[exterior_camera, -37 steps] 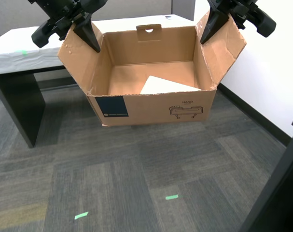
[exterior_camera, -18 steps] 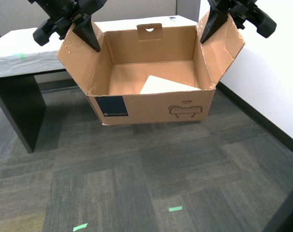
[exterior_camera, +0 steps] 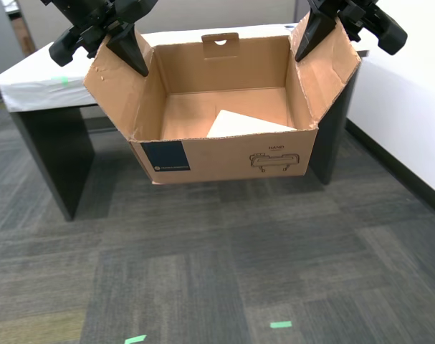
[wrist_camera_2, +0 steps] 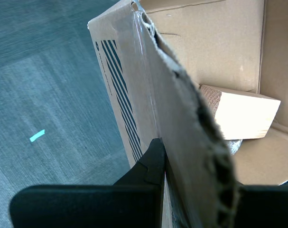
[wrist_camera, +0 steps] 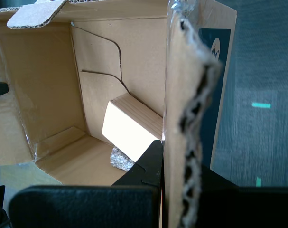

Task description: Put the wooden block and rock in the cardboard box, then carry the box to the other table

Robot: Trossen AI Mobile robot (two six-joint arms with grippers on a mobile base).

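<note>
The cardboard box (exterior_camera: 224, 161) hangs in the air above the carpet, held by its two side flaps. My first gripper (exterior_camera: 127, 50) (wrist_camera: 165, 147) is shut on the flap at the exterior view's left, near the navy label. My second gripper (exterior_camera: 310, 39) (wrist_camera_2: 181, 161) is shut on the flap at the exterior view's right. Inside the box, the wooden block (exterior_camera: 246, 125) (wrist_camera_2: 241, 114) (wrist_camera: 132, 126) leans tilted against the front wall. The rock (wrist_camera: 120, 159) (wrist_camera_2: 234, 145) lies under the block's edge. The other table (exterior_camera: 31, 82), draped in white cloth with a green mark, stands just behind the box.
The table's dark side panels (exterior_camera: 56, 158) (exterior_camera: 332, 136) reach down to the grey carpet. A white wall (exterior_camera: 410, 122) with a dark baseboard runs along the exterior view's right. Green tape bits (exterior_camera: 280, 324) lie on the carpet.
The whole background has slid toward the exterior view's right, so the camera has moved. Both of the table's side panels now show. The box stays held the same way.
</note>
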